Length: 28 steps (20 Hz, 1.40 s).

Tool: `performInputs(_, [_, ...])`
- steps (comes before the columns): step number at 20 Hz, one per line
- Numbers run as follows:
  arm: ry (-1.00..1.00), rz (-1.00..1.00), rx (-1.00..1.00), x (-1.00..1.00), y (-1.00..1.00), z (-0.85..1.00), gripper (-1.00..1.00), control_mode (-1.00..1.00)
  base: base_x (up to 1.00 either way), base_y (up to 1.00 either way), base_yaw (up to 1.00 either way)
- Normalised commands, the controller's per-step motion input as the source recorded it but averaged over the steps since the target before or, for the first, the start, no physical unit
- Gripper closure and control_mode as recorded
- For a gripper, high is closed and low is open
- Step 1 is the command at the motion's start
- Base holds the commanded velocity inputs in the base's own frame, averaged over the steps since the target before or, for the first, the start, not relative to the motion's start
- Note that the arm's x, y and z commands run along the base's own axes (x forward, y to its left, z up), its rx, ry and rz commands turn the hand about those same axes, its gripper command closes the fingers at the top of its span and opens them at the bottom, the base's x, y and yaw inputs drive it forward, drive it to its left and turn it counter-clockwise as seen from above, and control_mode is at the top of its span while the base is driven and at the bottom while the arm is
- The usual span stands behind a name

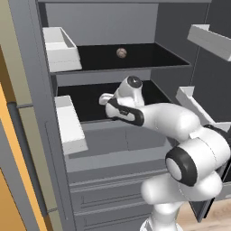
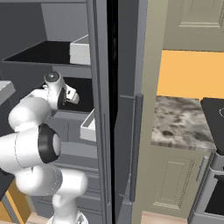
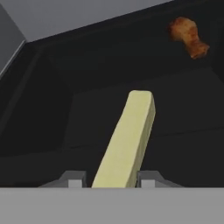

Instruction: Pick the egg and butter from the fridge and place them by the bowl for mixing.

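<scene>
The gripper [image 3: 109, 179] is reaching into the fridge [image 1: 103, 144], clamping the butter [image 3: 127, 140] by its near end so it can be drawn out. The egg [image 1: 121, 53] is waiting on the fridge shelf above.

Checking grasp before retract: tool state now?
Tool: closed on the butter, one finger on each side of the stick.
</scene>
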Motion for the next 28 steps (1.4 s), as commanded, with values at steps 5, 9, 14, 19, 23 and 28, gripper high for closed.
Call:
performInputs(5, [0.01,0.02,-0.09,-0.45,-0.04,0.44,1.0,-1.0,0.0,0.0,0.0])
performInputs(9, [0.02,0.0,-0.12,-0.43,-0.04,0.37,1.0,-1.0,0.0,0.0,0.0])
performInputs(14, [0.0,0.01,-0.02,-0.53,-0.13,0.27,1.0,-1.0,0.0,0.0,0.0])
performInputs(19, [0.04,0.0,0.0,-0.54,-0.06,0.21,1.0,-1.0,0.0,0.0,0.0])
performInputs(23, [0.03,0.01,0.0,-0.53,-0.1,0.14,1.0,-1.0,0.0,0.0,0.0])
performInputs(28, [0.03,0.05,0.0,-0.53,-0.11,0.14,1.0,-1.0,0.0,0.0,0.0])
